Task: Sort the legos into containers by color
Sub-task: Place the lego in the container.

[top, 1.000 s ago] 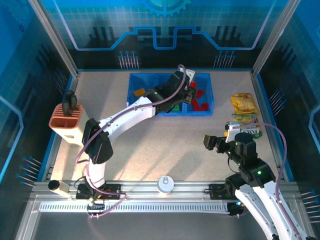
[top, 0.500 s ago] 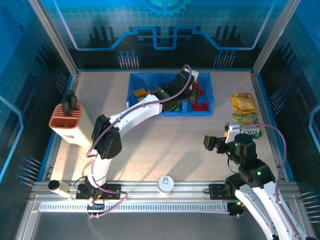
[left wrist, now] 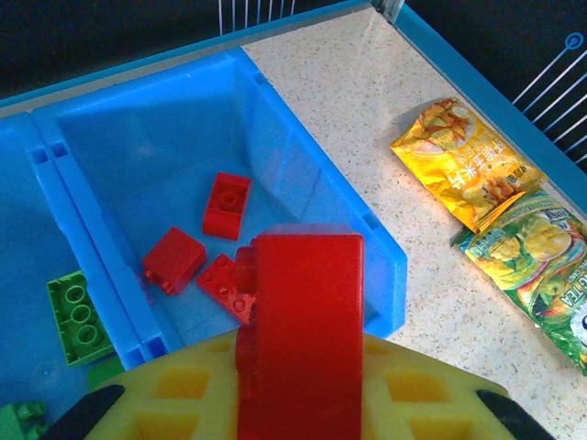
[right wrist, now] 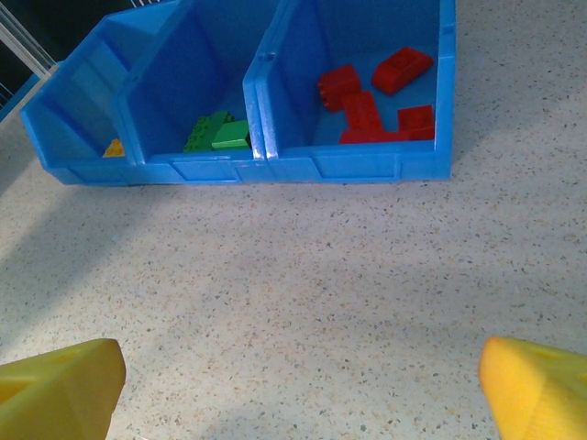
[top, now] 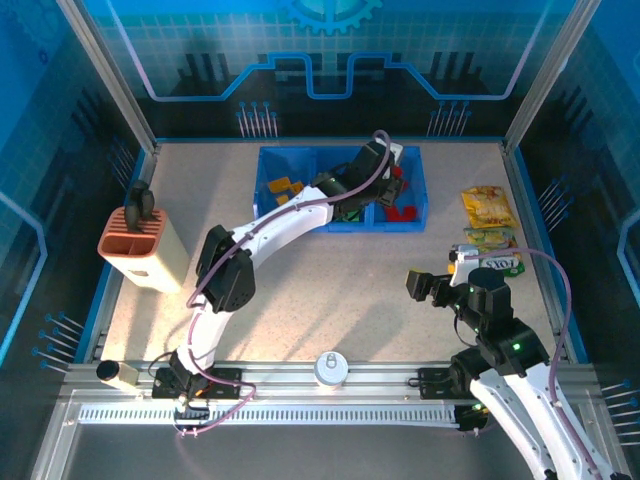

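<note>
My left gripper (top: 388, 172) hangs over the right compartment of the blue tray (top: 421, 216), shut on a red lego (left wrist: 303, 330) that stands upright between its yellow pads (left wrist: 422, 399). At least four more red legos (left wrist: 225, 203) lie on that compartment's floor, also visible as red legos (right wrist: 367, 105) from the right wrist. Green legos (right wrist: 215, 133) lie in the middle compartment and orange ones (top: 282, 186) in the left. My right gripper (right wrist: 298, 385) is open over bare table in front of the tray (right wrist: 367, 167), nothing between its fingertips (right wrist: 64, 380).
Two snack packets (top: 487, 207) lie right of the tray, near the table's right edge. A salmon slotted holder (top: 135, 245) with black utensils stands at the left. A white round knob (top: 331, 368) sits on the near rail.
The left arm has moved lower and a little to the right, carrying the red lego over the right compartment. The right arm has not moved.
</note>
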Controlling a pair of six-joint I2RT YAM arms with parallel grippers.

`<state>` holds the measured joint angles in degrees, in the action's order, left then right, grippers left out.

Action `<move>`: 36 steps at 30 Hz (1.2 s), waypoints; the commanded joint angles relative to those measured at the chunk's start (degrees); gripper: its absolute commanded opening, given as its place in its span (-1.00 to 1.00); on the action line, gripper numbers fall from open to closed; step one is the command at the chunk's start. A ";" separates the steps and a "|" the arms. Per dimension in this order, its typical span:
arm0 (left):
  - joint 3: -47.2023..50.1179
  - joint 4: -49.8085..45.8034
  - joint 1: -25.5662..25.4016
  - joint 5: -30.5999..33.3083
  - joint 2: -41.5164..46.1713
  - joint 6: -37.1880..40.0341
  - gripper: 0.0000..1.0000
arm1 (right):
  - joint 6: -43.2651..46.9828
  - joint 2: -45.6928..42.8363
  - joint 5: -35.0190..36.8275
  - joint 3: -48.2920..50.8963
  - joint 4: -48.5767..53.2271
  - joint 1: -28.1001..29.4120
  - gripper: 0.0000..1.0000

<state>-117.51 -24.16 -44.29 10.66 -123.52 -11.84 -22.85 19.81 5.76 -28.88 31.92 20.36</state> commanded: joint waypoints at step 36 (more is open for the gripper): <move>-13.37 -2.70 0.78 -2.83 -12.32 0.48 -0.75 | -0.08 -0.14 1.07 4.19 -2.79 1.00 0.99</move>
<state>-128.25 -25.91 -43.99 9.08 -134.50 -11.86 -22.87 19.84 5.80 -25.28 30.72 20.36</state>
